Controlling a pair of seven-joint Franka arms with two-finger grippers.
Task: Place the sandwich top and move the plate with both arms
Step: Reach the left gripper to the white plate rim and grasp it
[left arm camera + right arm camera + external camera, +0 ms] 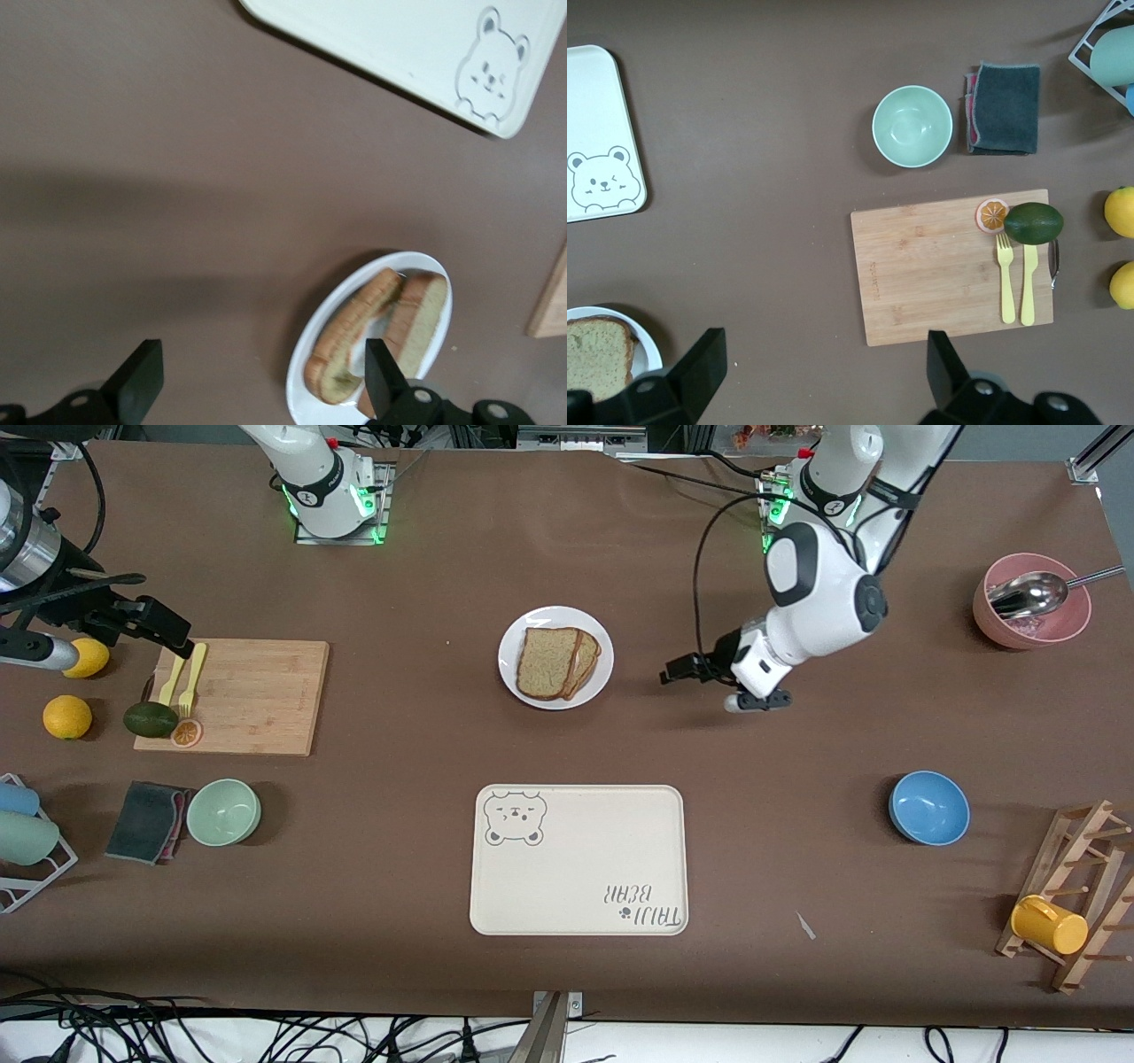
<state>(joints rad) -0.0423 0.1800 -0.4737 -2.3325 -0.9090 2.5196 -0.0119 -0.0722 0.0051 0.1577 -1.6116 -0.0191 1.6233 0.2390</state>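
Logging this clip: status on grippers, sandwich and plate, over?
Left gripper open, low beside the plate. Right gripper open, over the cutting board, empty. Sandwich top already on the plate. Plate not on the tray; nothing between them.

A cream tray (578, 859) with a bear drawing lies near the front camera. Toward the right arm's end sits a wooden cutting board (244, 695) bearing a yellow fork (190, 682), a yellow knife (171, 682), an avocado (150, 719) and an orange slice (186, 732). Two lemons (67, 716) lie beside it. Nearer the camera are a pale green bowl (223, 811) and a dark cloth (144, 820). Toward the left arm's end stand a blue bowl (928, 807), a pink bowl (1030, 613) holding a metal spoon (1032, 592), and a wooden rack (1076, 895) with a yellow mug (1049, 926).
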